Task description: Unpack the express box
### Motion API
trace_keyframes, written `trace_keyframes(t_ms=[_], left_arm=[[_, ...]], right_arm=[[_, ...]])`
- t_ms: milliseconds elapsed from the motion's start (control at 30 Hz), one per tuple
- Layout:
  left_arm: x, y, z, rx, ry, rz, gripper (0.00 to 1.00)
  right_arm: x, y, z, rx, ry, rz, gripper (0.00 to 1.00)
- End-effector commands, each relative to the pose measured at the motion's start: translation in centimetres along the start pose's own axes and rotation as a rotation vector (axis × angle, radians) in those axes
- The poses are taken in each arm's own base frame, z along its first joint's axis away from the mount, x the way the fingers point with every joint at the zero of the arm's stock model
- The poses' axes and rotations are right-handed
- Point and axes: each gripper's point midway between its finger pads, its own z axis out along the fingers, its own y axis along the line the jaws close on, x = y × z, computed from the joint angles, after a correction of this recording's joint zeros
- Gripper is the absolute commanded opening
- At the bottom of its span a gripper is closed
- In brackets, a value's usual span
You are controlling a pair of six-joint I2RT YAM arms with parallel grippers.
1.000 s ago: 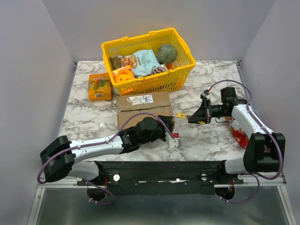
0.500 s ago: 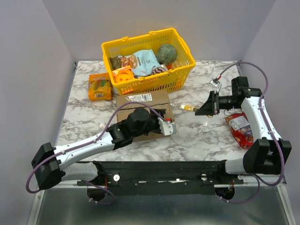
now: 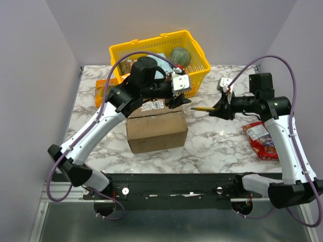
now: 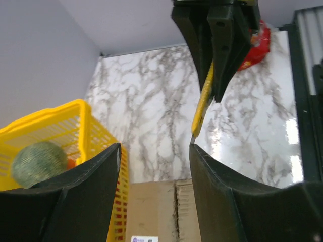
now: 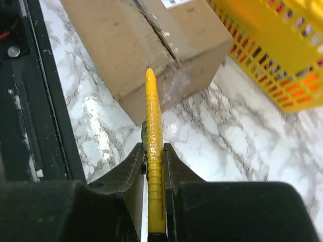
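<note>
Top external view gives you the express box [image 3: 156, 128] at the centre of the frame. It sits on the marble surface [image 3: 217, 146] just in front of the yellow basket [image 3: 197, 75], with its flaps closed and the white label on the far part of its top.

Your left end effector [image 3: 180, 102] hovers over the far edge of the box, beside the basket. Its jaws are parted fairly wide and nothing is between them.

Your right end effector [image 3: 218, 110] is at right of centre, clamped tight on a slim yellow-handled cutter [image 3: 203, 108]. The cutter's tip points left toward the box's right side and stops just short of it. From the right wrist view the blade shows over the cardboard beside the taped seam.

A red snack packet [image 3: 261, 141] lies at the right of the frame, well apart from the box.
</note>
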Motion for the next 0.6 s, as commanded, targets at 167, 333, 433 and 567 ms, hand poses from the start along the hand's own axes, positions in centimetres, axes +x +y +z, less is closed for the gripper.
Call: trace_keyframes(t_ms=[167, 333, 433, 567], left_arm=[[2.9, -5.1, 3.0, 0.358, 0.036, -0.152, 0.54], [2.8, -4.9, 3.6, 0.356, 0.019, -0.158, 0.49], [2.9, -4.7, 3.9, 0.345, 0.013, -0.163, 0.47], [2.6, -4.3, 4.0, 0.327, 0.003, -0.172, 0.39]], right_arm=[[-5.5, 0.3, -0.5, 0.065, 0.007, -0.288, 0.00], [-6.3, 0.5, -0.7, 0.073, 0.012, -0.311, 0.00], [-6.4, 0.6, -0.5, 0.077, 0.014, -0.317, 0.00], [-6.3, 0.9, -0.6, 0.077, 0.012, -0.311, 0.00]])
